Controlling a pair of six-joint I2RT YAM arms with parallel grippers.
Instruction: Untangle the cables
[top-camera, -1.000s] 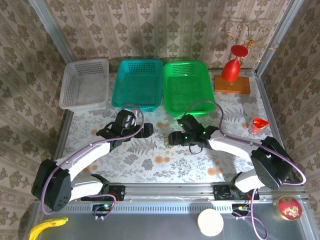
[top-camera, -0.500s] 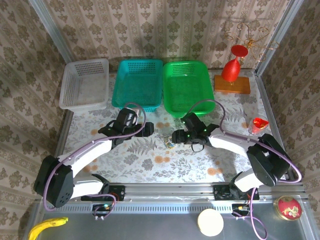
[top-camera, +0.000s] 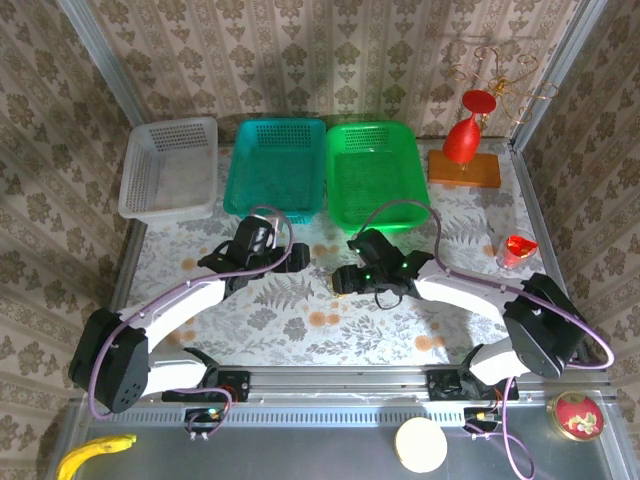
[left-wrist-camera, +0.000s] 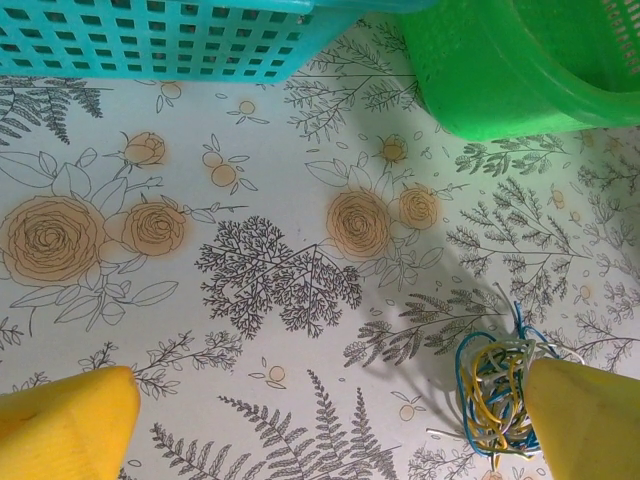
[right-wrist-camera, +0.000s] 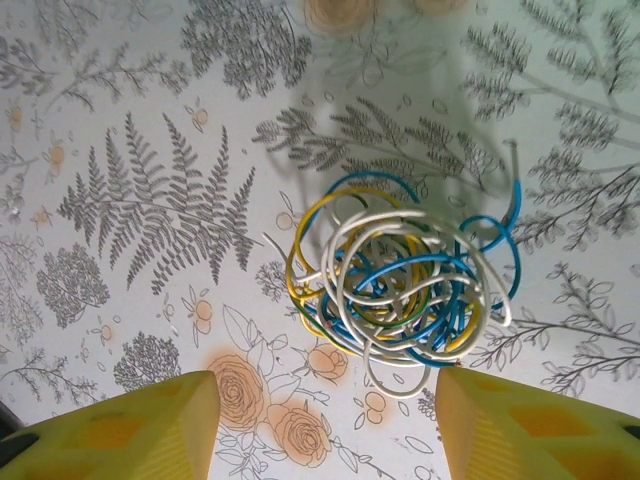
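The cables (right-wrist-camera: 400, 275) are a little ball of blue, yellow and white wires, all looped round each other. The ball lies on the flowery surface (left-wrist-camera: 250, 150), between the two arms. It is a bit nearer to the arms than the green basket (left-wrist-camera: 520, 70) and the teal basket (left-wrist-camera: 150, 40) are.

The right gripper (right-wrist-camera: 325, 395) hangs right over the ball. Its two yellow fingers (right-wrist-camera: 130, 425) are apart, one on each side, and they hold nothing. I think it is lined up like that so it can come down and pinch a loop.

The left gripper (left-wrist-camera: 325, 425) is spread wide too, with nothing in it. The ball sits just beside one of its fingers, and I cannot tell if they touch. It seems to be close by so it can grab another wire, and then the two can pull different ways.

No wire is out of the ball yet, so the job looks barely begun. The wires are thin and springy, so a pinch may catch many at once or slip off.
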